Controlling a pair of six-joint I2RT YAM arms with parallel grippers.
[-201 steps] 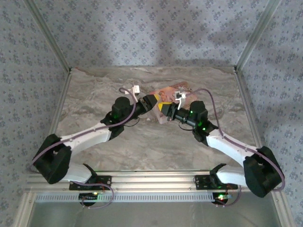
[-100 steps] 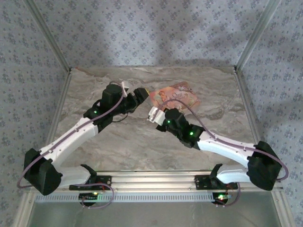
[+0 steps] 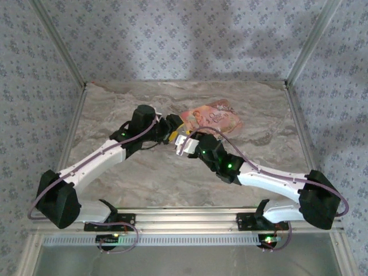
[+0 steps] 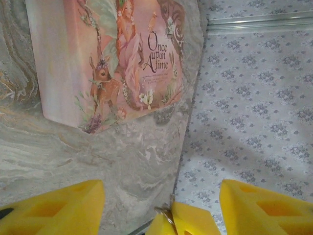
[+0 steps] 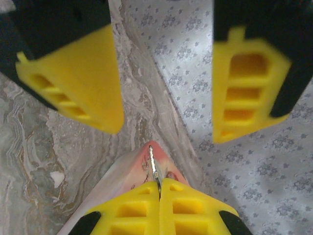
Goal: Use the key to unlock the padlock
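Observation:
My right gripper [image 5: 160, 185] is shut on a thin silvery key [image 5: 153, 164], whose blade sticks out past the fingertips. My left gripper [image 4: 160, 197] is open, its yellow fingers [image 5: 78, 73] standing apart on either side of the key's tip without touching it. In the left wrist view the right gripper [image 4: 185, 221] pokes up between my left fingers, with a bit of the key [image 4: 166, 214] showing. From above, the left gripper [image 3: 171, 131] and right gripper [image 3: 185, 141] meet tip to tip left of the pink box. The padlock is hidden.
A flat pink picture-printed box [image 3: 214, 118] lies on the marble table [image 3: 144, 172] just beyond both grippers, and shows as the pink box [image 4: 117, 58] in the left wrist view. Patterned walls close in the back and sides. Bare table lies in front and to the left.
The right gripper turned a good way round at the wrist but hardly moved from its place. The left arm first drew back and left, then came forward, so its fingers now flank the key.

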